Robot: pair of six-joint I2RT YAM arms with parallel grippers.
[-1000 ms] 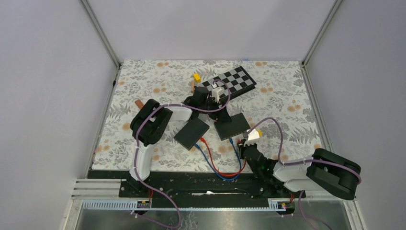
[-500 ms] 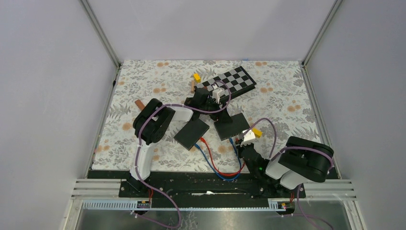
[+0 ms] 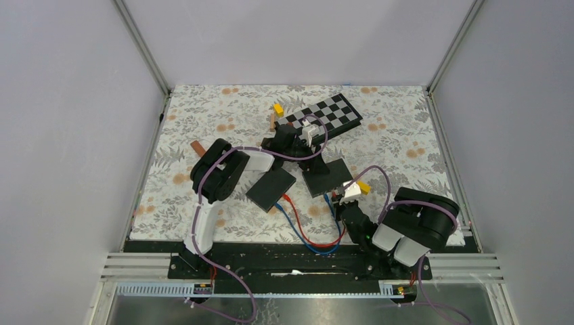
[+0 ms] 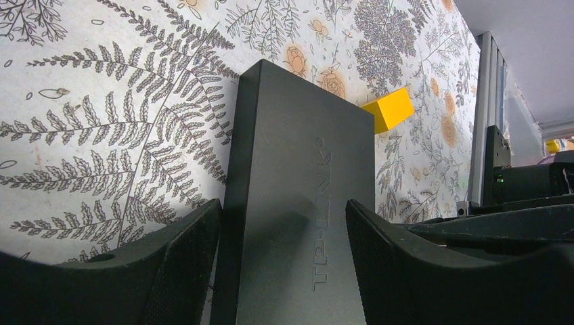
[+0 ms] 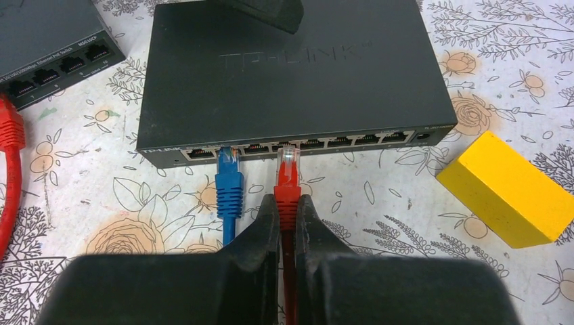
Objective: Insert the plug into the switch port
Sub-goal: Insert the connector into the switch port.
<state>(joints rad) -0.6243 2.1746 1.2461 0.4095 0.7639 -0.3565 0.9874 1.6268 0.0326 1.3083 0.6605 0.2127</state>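
Observation:
The black switch (image 5: 291, 74) lies flat on the flowered mat, its row of ports facing my right gripper (image 5: 287, 200). That gripper is shut on the red plug (image 5: 288, 172). The plug's clear tip sits at the mouth of a port near the middle of the row. A blue plug (image 5: 229, 183) sits two ports to its left. My left gripper (image 4: 284, 210) is open, one finger to each side over the far end of the switch (image 4: 298, 156). I cannot tell if it touches. From above, the switch (image 3: 332, 177) lies between both grippers.
A second black switch (image 3: 271, 187) lies just left, with a red cable (image 5: 10, 135) running to it. A yellow block (image 5: 504, 189) sits right of the ports. A checkerboard (image 3: 325, 115), a small yellow block (image 3: 277, 108) and a brown block (image 3: 197, 146) lie farther back.
The right arm's elbow has swung in from the far right toward the middle. Its gripper has stayed at the front of the switch. The left arm has barely moved.

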